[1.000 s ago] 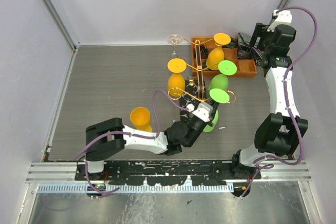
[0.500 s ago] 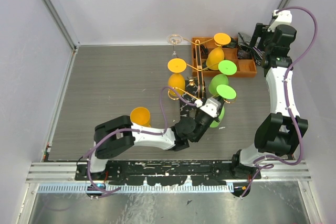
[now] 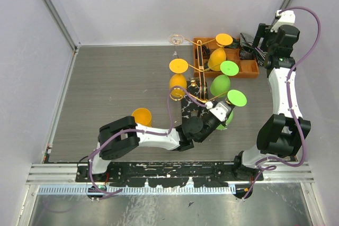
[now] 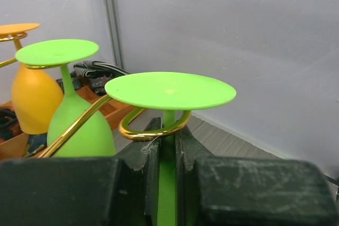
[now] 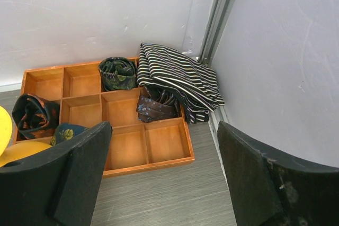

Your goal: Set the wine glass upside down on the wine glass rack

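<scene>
Being pinched at its thin stem by the left end effector (image 4: 168,134), the light, stiff, likely fragile wine glass (image 4: 169,89) is being hung inverted on the wine glass rack (image 4: 130,129).

Matt green plastic wine glass (image 4: 169,89); glossy gold wire rack (image 4: 153,129); wooden tray (image 5: 127,152).

left arm (image 3: 153,137) reaching forward-right | left hand (image 4: 168,137) clamped tight | right arm (image 3: 283,93) upright, far right | right hand (image 5: 164,178) spread wide
</scene>
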